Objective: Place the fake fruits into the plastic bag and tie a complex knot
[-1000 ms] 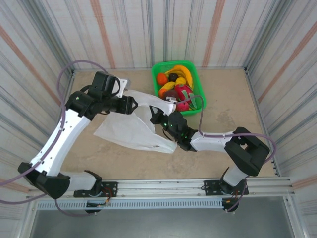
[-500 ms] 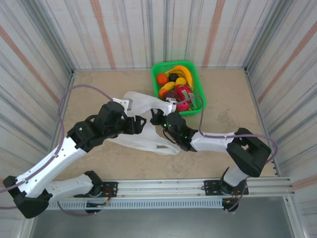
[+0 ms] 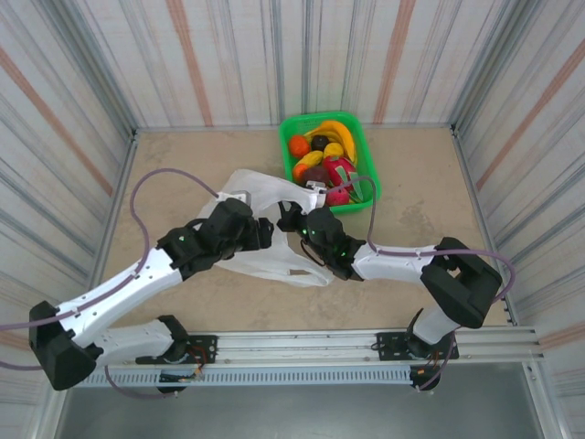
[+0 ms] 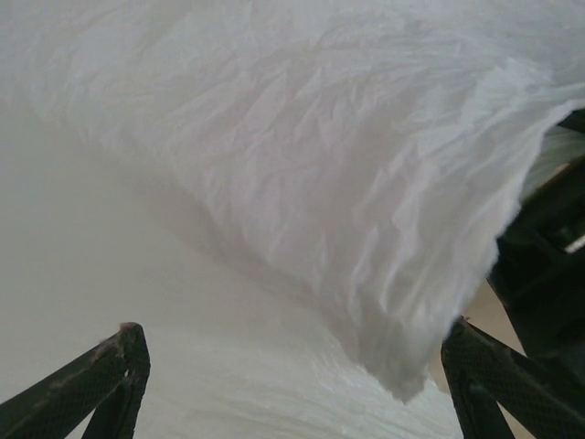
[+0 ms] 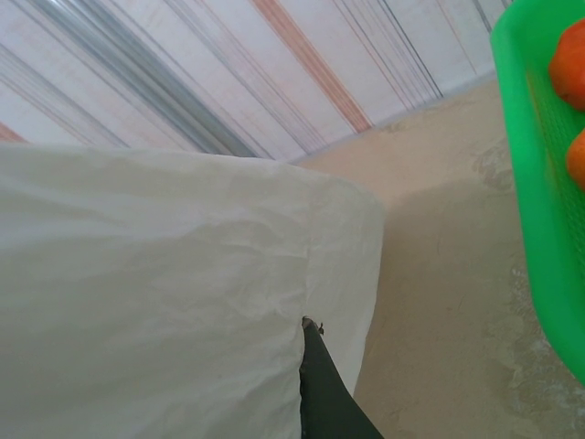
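White, crinkled bag (image 3: 271, 263). Green basket (image 3: 324, 116) holding an orange fruit (image 3: 298, 145), yellow bananas (image 3: 336, 130) and a pink-red fruit (image 3: 336, 171). Mottled beige bench (image 3: 183, 165). Pale walls (image 3: 228, 55) striped grey and rust.

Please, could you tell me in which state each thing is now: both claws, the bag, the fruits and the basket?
left claw: open, fingers wide apart, against the plastic bag.
right claw: shut on the plastic bag's edge.
plastic bag: crumpled, one edge lifted.
fake fruits: piled in the green basket, none held.
green basket: upright, holding fruit.
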Robot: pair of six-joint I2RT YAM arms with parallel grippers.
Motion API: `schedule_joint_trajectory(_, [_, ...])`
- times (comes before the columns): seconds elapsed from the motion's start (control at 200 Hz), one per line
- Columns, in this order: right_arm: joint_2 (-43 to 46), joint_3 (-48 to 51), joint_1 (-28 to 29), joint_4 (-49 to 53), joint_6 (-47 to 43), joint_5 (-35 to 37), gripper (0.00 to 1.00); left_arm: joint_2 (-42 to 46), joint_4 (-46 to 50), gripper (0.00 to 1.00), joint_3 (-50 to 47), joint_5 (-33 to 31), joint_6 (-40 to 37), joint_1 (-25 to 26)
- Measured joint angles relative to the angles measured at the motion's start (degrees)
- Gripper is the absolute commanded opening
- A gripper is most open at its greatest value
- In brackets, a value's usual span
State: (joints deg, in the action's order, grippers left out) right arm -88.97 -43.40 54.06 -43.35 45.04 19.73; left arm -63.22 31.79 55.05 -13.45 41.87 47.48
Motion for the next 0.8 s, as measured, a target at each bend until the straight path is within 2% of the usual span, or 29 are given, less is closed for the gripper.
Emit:
schedule_joint_trajectory(0.18, [0.35,0.00,0.31,0.35,0.57,0.02,0.00,-5.03,-3.37,0.80,0.00,-1.38,-0.02,-1.84])
schedule_joint_trajectory(0.276, [0.96,0.00,0.48,0.87,0.92,0.02,0.00,-7.43,-4.07,0.72,0.02,-2.91,-0.02,-2.16])
schedule_joint_trajectory(0.331, [1.38,0.00,0.63,1.29,1.03,0.04,0.00,-8.26,-4.55,0.63,0.00,-3.76,0.04,-2.16])
schedule_joint_trajectory(0.376, [1.68,0.00,0.63,1.60,1.03,0.04,0.00,-8.59,-5.03,0.62,0.00,-4.66,-0.22,-2.16])
schedule_joint_trajectory(0.456, [2.08,0.00,0.63,2.10,1.05,0.02,0.00,-8.61,-5.46,0.41,0.02,-6.08,-0.92,-2.32])
schedule_joint_trajectory(0.521, [2.40,0.00,0.63,3.28,1.05,0.00,0.00,-8.63,-5.38,0.18,0.28,-6.97,-2.25,-2.78])
schedule_joint_trajectory(0.596, [2.95,0.00,0.61,5.33,1.03,-0.04,0.00,-8.63,-4.17,0.00,1.33,-7.54,-4.37,-3.32])
schedule_joint_trajectory(0.716, [4.31,-0.15,-0.87,11.13,1.01,-1.99,0.00,-8.61,0.68,0.00,5.73,-5.60,-8.37,-5.01])
schedule_joint_trajectory(0.796, [4.74,-1.09,-3.50,16.28,0.83,-4.96,0.00,-8.61,5.84,0.00,10.25,-1.05,-11.21,-7.91])
